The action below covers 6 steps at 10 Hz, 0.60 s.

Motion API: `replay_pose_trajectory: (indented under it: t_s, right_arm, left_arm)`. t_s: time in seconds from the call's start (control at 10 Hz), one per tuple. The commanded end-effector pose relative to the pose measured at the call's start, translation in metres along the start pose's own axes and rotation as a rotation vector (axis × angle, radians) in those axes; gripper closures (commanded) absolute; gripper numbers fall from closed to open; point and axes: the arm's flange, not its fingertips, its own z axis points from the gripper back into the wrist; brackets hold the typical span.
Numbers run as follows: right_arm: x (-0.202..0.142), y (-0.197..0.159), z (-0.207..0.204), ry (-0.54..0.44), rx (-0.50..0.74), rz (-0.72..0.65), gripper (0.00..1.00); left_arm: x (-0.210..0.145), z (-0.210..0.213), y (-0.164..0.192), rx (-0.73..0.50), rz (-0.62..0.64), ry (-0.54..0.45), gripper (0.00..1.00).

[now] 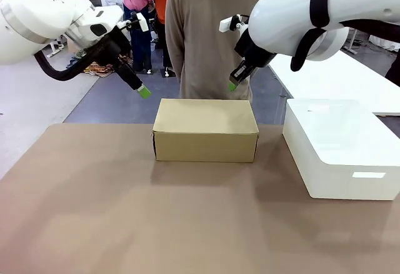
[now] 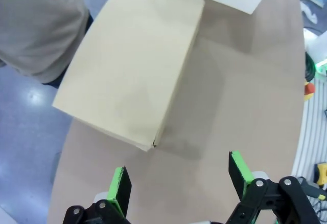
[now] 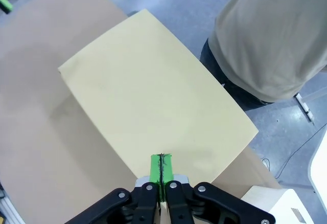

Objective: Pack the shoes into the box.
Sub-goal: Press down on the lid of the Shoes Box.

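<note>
The brown cardboard box (image 1: pixel 205 129) stands with its lid down at the far middle of the table; it also appears as the box (image 2: pixel 134 60) and the box (image 3: pixel 153 95) in the wrist views. The shoes are out of view. My left gripper (image 1: pixel 144 91) hangs in the air above and to the left of the box, and in its own view the left gripper (image 2: pixel 179 179) is open with nothing between the green pads. My right gripper (image 1: pixel 233 85) hovers above the box's right part; the right gripper (image 3: pixel 161 168) is shut, pads pressed together on nothing.
A bigger white box (image 1: pixel 340 147) sits on the table at the right, close to the cardboard box. A person in a beige sweater (image 1: pixel 215 33) stands just behind the table's far edge. The brown tabletop (image 1: pixel 156 218) stretches toward the near side.
</note>
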Motion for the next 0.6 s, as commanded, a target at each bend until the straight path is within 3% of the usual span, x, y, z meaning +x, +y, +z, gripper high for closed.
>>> replay_pose_trajectory:
  t_s: [0.0,0.1,0.5]
  right_arm:
    - [0.008,0.000,0.003,0.009,-0.031,-0.026,1.00]
    - [0.000,0.000,0.000,0.000,0.000,0.000,1.00]
    - [0.000,0.000,0.000,0.000,0.000,0.000,1.00]
  left_arm:
    - [-0.007,0.001,-0.013,0.101,-0.017,-0.009,0.00]
    - [0.000,0.000,0.000,0.000,0.000,0.000,0.00]
    - [0.000,0.000,0.000,0.000,0.000,0.000,0.00]
